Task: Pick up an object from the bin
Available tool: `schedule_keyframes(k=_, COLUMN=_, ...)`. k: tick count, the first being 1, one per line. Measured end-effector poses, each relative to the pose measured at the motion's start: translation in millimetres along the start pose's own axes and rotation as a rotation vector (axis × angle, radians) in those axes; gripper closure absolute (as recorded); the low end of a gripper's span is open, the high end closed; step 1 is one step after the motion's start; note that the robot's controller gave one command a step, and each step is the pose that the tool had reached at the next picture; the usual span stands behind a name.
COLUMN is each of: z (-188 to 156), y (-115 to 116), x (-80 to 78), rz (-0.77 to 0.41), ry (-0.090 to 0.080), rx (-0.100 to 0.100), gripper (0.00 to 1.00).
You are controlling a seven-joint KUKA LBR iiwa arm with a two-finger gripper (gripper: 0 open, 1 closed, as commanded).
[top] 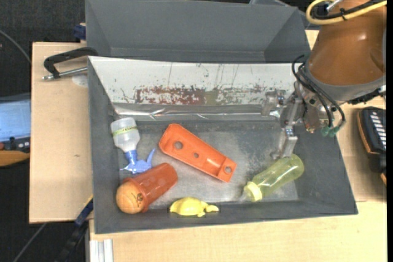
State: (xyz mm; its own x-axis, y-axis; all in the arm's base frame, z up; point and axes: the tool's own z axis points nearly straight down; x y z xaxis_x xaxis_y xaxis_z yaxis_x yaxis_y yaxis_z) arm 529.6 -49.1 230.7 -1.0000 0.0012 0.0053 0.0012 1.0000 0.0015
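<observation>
**Gripper over the pale green bottle**

The gripper (287,145) hangs at the right side of the bin (101,150), just above the upper end of a pale green translucent bottle (274,177). The bottle lies tilted near the front right corner. I cannot tell whether the gripper is open or grips anything.

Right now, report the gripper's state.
Gripper: open or shut cannot be told; it hangs over the upper end of the yellow-green bottle at the right of the bin.
</observation>
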Motion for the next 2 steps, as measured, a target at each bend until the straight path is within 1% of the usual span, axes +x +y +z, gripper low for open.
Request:
schedule_keyframes(k=1, z=-4, y=0, x=-1.6, rz=-0.002, ry=-0.009, rx=0.001, gripper=0.00)
schedule_keyframes(k=2, z=42, y=10, x=-0.2, rz=0.001, ry=-0.013, rx=0.001, gripper=0.00)
